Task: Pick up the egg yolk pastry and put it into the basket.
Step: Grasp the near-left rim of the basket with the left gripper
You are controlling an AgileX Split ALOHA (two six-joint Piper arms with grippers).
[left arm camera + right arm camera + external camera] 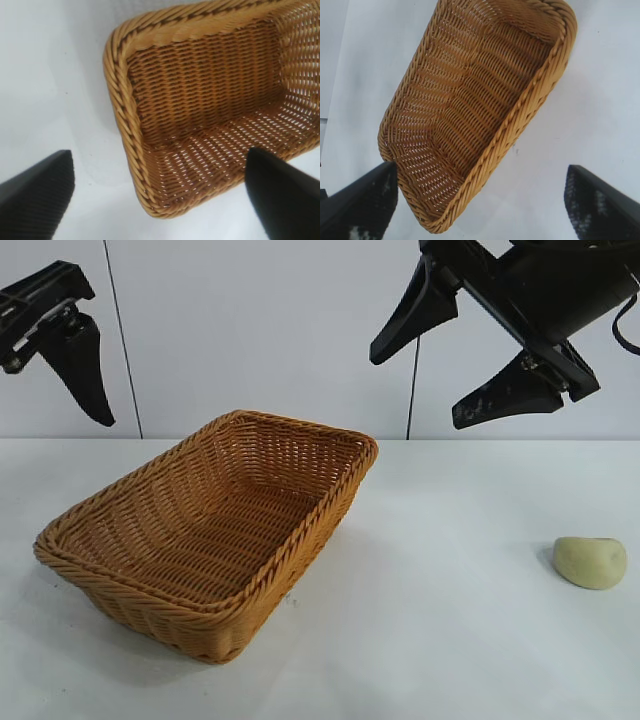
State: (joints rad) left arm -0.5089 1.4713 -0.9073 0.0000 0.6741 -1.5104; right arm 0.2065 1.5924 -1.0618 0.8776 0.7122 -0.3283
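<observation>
Two tools hang above the white counter (450, 620), and neither has anything in it, so we judge the task to be at its very start: the pick-up is not yet begun. The small pale yellowish-green rounded egg yolk pastry (591, 562) sits on the counter at the exterior view's right edge, well apart from the large orange-brown woven wicker basket (215, 530), which stands left of centre and holds nothing.

Our right tool (455, 375) is high over the stretch of counter between basket and pastry, its two black fingers spread wide and closed on nothing. Our left tool (60, 350) is up at the far left, above and behind the basket's near corner; its fingers are likewise wide apart and bare.

We reckon the right arm is the better placed for the pastry, since it is on that side. The next move calls for bringing that tool down and outward until the spread fingers straddle the lump, then closing gently, as the pastry looks soft and its domed shape could slip.

Only the exterior view shows the pastry; neither wrist view catches it. The right wrist view looks down on the basket (520, 117) with bare counter beside it, framed by its own finger (365, 200) on each side. The left wrist view shows the basket's (122, 107) braided rim and open weave close up, detail the exterior view gives less plainly.
</observation>
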